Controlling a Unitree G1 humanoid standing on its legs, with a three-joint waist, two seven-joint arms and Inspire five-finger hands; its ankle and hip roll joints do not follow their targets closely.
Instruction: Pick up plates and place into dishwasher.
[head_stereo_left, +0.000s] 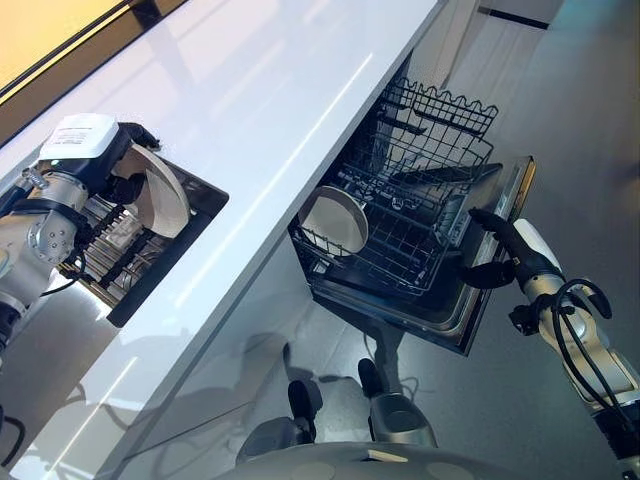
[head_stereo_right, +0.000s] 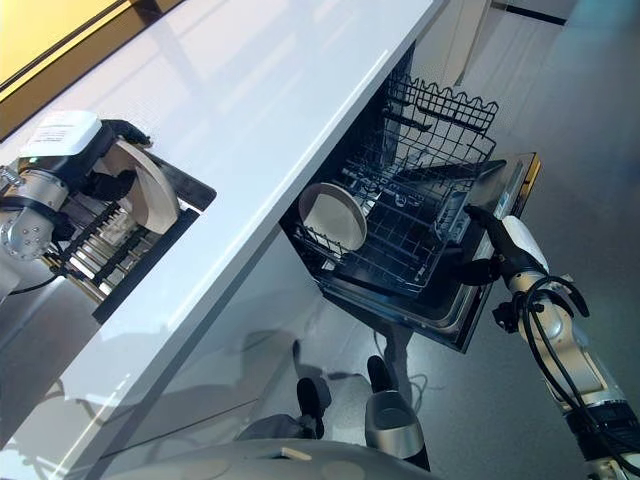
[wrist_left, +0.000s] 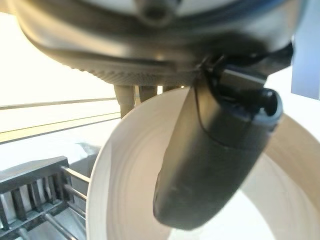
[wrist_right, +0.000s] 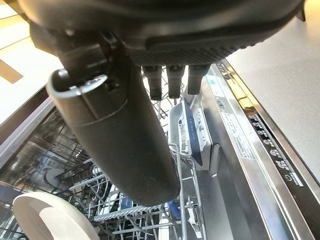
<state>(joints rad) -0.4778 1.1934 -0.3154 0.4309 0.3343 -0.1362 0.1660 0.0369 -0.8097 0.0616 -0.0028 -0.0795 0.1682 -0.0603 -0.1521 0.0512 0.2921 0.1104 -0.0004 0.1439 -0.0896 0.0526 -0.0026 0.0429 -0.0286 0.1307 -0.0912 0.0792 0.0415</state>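
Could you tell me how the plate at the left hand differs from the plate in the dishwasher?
The first plate is between the left hand's closing fingers over the sink rack; the dishwasher plate stands free in the lower rack, untouched. The first plate sits at counter height, the other below it. Both are white, round and on edge.

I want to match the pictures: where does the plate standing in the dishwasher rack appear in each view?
Left eye view: the plate, mid-picture, at the left end of the rack.
Right eye view: same spot, mid-picture.
Right wrist view: beyond the right hand, among the rack wires.
Left wrist view: here the other plate, between the left hand's closing fingers.
Shared landmark: the wire rack.
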